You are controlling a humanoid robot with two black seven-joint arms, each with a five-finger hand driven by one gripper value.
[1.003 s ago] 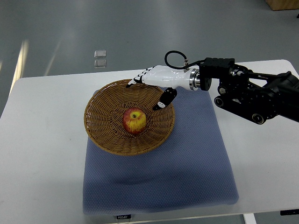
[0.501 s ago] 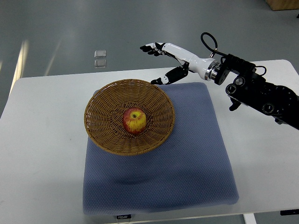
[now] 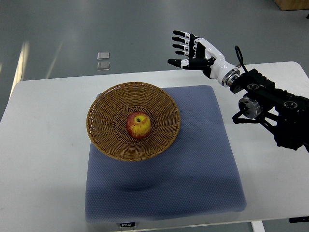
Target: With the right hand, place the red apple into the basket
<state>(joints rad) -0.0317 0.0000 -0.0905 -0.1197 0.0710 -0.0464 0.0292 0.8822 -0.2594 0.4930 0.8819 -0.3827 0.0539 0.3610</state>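
Observation:
A red and yellow apple lies in the middle of a round wicker basket, stem side up. The basket stands on a blue-grey mat on the white table. My right hand is raised beyond the table's far edge, well up and to the right of the basket, with its black fingers spread and nothing in them. Its black arm comes in from the right edge. The left arm does not show.
The white table runs out to the left and right of the mat. Two small pale squares lie on the grey floor beyond the table's far edge. A wooden corner shows at the top right.
My right hand has pulled back from the basket's far rim, rising up and to the right past the table edge, fingers still open. The apple has stayed in the basket.

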